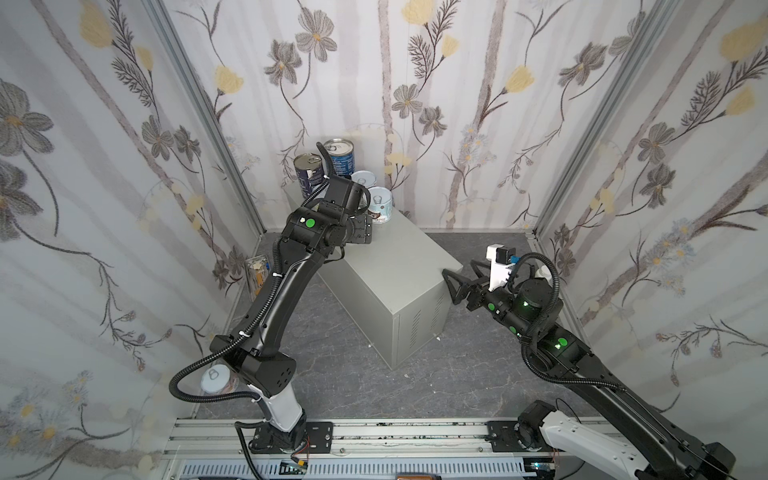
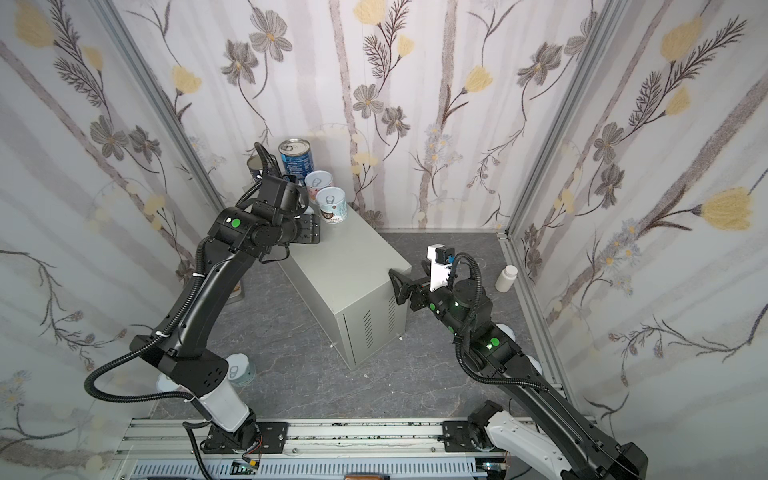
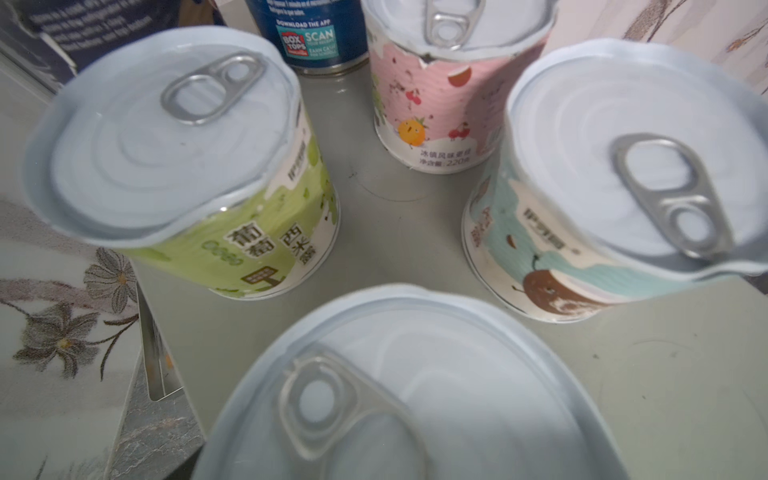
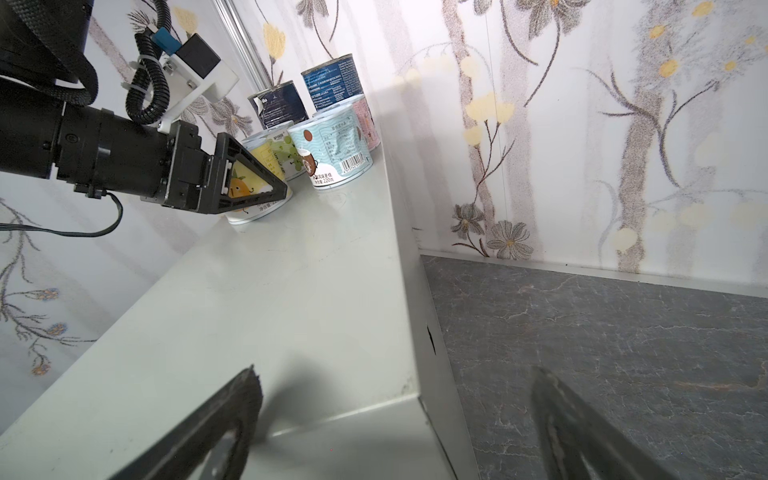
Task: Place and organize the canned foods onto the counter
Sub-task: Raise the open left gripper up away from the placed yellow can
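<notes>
At the far end of the counter (image 1: 395, 270) stand two blue cans (image 1: 338, 156) and four short cans (image 3: 436, 95). The left pincer (image 4: 274, 191) straddles the nearest, a yellow can (image 4: 243, 185); whether it squeezes or merely flanks it, I cannot tell. The right pincer (image 2: 398, 286) hangs spread and empty beside the counter's right edge, and at least one stray can (image 2: 241, 370) sits on the floor (image 1: 457, 374), so the job looks roughly half done.

You are seeing cans (image 4: 332, 141) crowding the far end of the counter (image 1: 399, 266) close by the wall (image 1: 415, 104), leaving only narrow gaps between them, with the left gripper (image 4: 278, 189) standing against the nearest one. The rest of the counter top is lying bare. The right gripper (image 1: 461, 280), jaws wide, is hovering by its edge beside open floor (image 1: 478, 374).
</notes>
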